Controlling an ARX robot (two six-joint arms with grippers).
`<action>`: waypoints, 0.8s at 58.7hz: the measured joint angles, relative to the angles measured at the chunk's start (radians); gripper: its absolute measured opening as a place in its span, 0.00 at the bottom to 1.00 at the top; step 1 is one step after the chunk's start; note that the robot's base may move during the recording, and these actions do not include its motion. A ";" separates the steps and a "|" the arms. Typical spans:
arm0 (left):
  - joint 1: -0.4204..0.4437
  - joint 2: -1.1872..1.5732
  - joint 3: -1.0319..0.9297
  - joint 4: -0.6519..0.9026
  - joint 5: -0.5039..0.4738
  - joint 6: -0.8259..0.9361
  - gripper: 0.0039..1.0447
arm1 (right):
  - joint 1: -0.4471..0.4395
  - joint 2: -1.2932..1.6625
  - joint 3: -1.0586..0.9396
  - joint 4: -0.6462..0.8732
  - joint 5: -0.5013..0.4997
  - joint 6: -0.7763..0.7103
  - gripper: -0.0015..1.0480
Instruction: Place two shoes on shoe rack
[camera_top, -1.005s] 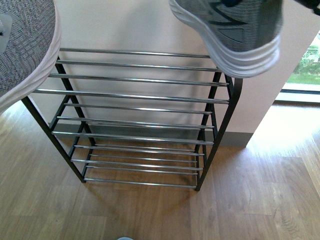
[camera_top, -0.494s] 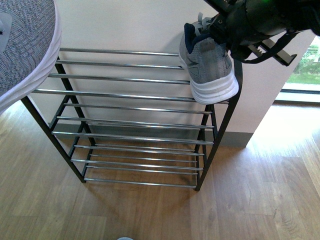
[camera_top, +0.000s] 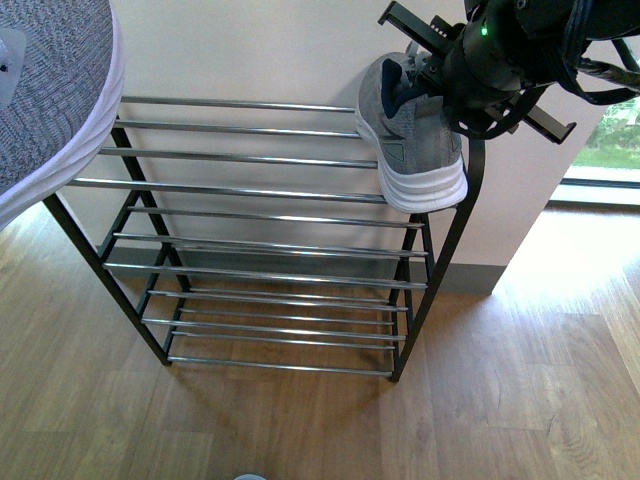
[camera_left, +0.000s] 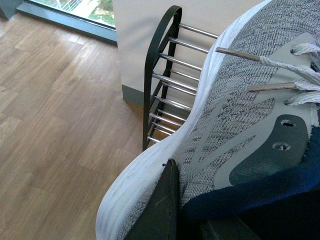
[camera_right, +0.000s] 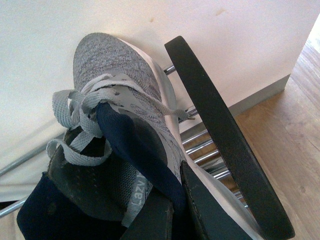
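Gripping one shoe by its collar, the right hand holds it at the right end of the shoe rack, top tier, heel past the front bar; let go there, it could tip off. The left hand clasps the other shoe aloft.

Shoe rack: black-framed, chrome-barred, upright | grey knit sneaker: on top tier's right end, heel overhanging | second sneaker: aloft, left
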 joint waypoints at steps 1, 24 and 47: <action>0.000 0.000 0.000 0.000 0.000 0.000 0.01 | -0.001 0.000 0.000 0.001 0.000 -0.003 0.01; 0.000 0.000 0.000 0.000 0.000 0.000 0.01 | -0.014 -0.125 -0.113 0.126 -0.098 -0.079 0.62; 0.000 0.000 0.000 0.000 0.000 0.000 0.01 | -0.013 -0.477 -0.456 0.309 -0.270 -0.232 0.91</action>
